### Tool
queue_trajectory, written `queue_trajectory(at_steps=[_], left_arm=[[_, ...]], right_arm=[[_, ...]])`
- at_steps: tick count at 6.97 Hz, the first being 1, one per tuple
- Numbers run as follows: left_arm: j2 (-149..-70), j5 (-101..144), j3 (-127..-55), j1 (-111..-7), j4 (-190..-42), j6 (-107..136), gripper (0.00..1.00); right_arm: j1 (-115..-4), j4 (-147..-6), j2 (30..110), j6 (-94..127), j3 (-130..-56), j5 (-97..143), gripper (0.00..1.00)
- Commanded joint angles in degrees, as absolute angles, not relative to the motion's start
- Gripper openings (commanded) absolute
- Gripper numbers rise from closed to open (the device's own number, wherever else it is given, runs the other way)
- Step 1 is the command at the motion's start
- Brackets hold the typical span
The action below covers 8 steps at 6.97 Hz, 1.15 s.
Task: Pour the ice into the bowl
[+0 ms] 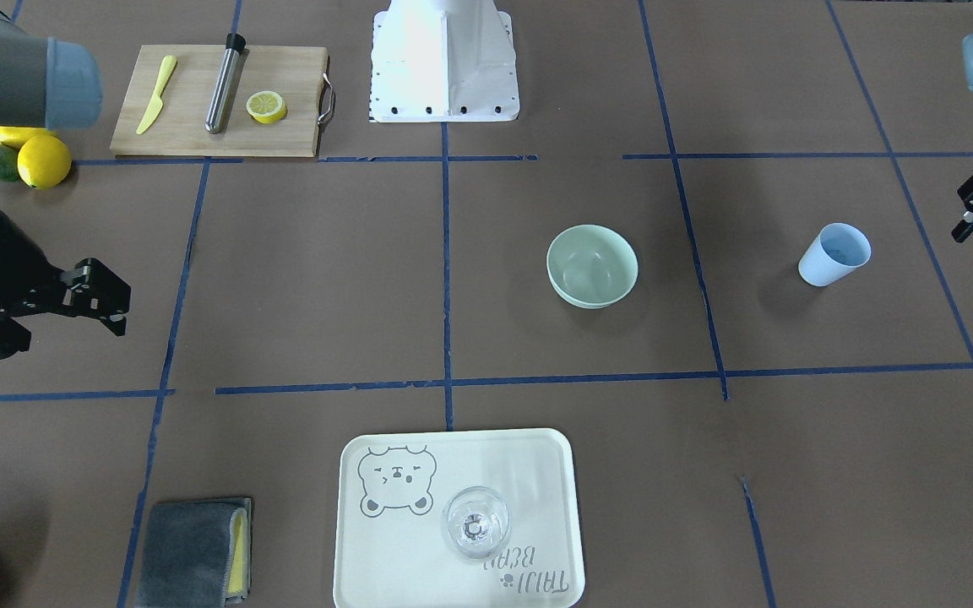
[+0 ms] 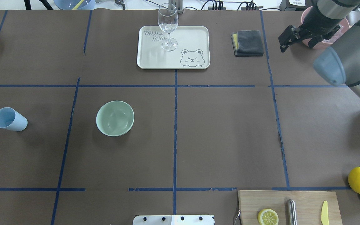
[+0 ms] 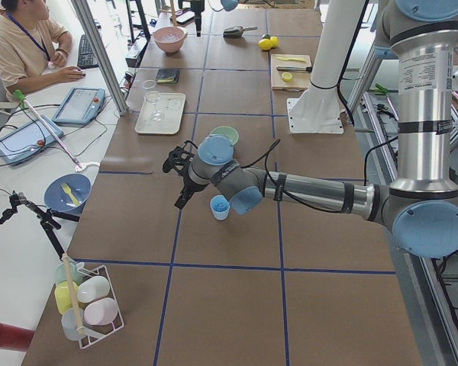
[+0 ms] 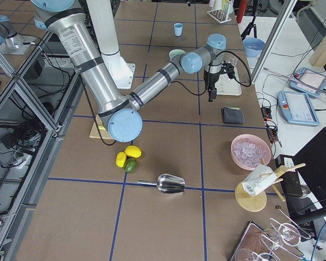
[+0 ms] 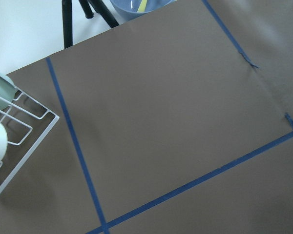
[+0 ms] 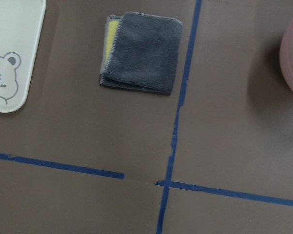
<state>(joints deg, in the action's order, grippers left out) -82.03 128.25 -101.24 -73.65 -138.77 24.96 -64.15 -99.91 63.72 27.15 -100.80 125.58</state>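
The mint-green bowl [image 1: 592, 266] stands empty left of the table's middle in the overhead view [image 2: 115, 118]. A light blue cup [image 1: 833, 253] stands upright further left [image 2: 9, 119]; I cannot tell what is in it. The ice [image 4: 251, 151] lies heaped in a pink bowl [image 4: 251, 163] at the far right of the table. My left gripper [image 1: 972, 203] hangs open and empty beside the cup, apart from it. My right gripper [image 1: 117, 302] is open and empty, above the table between the grey cloth and the pink bowl [image 2: 297, 43].
A cream tray [image 2: 198, 34] holds a wine glass [image 2: 168, 28]. A folded grey cloth [image 6: 141, 51] lies beside it. A cutting board [image 1: 216, 101] carries a lemon half, a metal rod and a yellow knife. Lemons [image 1: 43, 160], a metal scoop [image 4: 171, 184] and a cup rack [image 5: 10, 141] sit at the edges.
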Motion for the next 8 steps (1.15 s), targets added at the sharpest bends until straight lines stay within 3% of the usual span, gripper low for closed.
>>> queue_trajectory(at_steps=[1, 4, 8], left_arm=[[-73.0, 120.8, -101.8, -66.8, -156.6, 35.6, 1.0], [-65.6, 107.7, -102.1, -58.0, -170.3, 45.1, 1.0], [-64.2, 84.6, -102.1, -43.6, -171.8, 53.8, 1.0]], right_arm=[[-70.3, -99.7, 71.5, 12.6, -101.2, 128.1, 1.0], [-77.0, -99.7, 78.5, 0.1, -101.2, 129.6, 1.0], [-78.0, -99.7, 79.6, -1.1, -101.2, 129.4, 1.0]])
